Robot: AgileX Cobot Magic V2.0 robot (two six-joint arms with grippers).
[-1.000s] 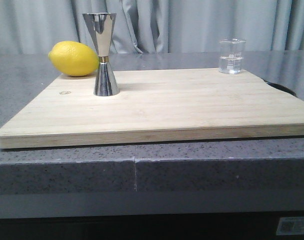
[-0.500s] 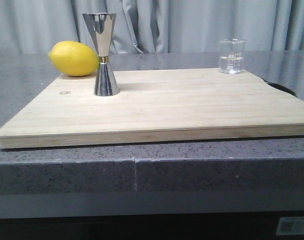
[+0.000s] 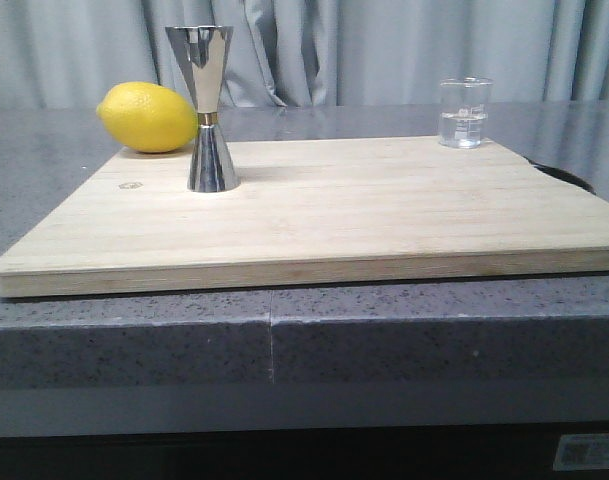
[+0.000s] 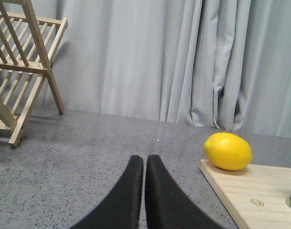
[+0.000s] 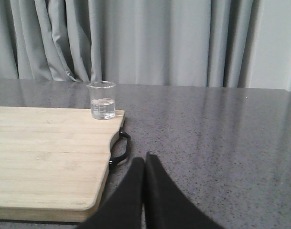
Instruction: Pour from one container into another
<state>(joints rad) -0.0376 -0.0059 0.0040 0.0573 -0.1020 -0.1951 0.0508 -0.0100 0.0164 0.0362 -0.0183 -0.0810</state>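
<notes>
1. At the far left, seen only in the left wrist view, a wooden rack (image 4: 21, 71) with slats stands on the grey speckled surface (image 3: 284, 330), in front of a grey curtain (image 3: 384, 50).
2. The left pincer (image 4: 145, 164) has its two black fingers pressed together, with only a thin line between them. It holds nothing and hangs over the bare surface, to the left of the board.
3. A yellow lemon (image 3: 147, 117) lies at the far left corner of the wooden cutting board (image 3: 334, 210). In the left wrist view it seems to rest on the board's edge, but I cannot tell exactly.
4. The steel jigger (image 3: 206, 108) stands upright on the left part of the board, just beside the lemon and a little nearer to the camera. It has an hourglass shape with a thin gold band at its narrow waist.
5. The middle of the board is plain light wood.
6. The glass beaker (image 3: 465, 112) stands upright at the far right corner of the board, well apart from the jigger. It contains a clear liquid, about to half height, and has faint printed marks.
7. A black handle (image 5: 120, 148) is on the right edge of the board, near the beaker.
8. The right pincer (image 5: 145, 164) is also closed with finger against finger, empty, over the surface just to the right of the board.
</notes>
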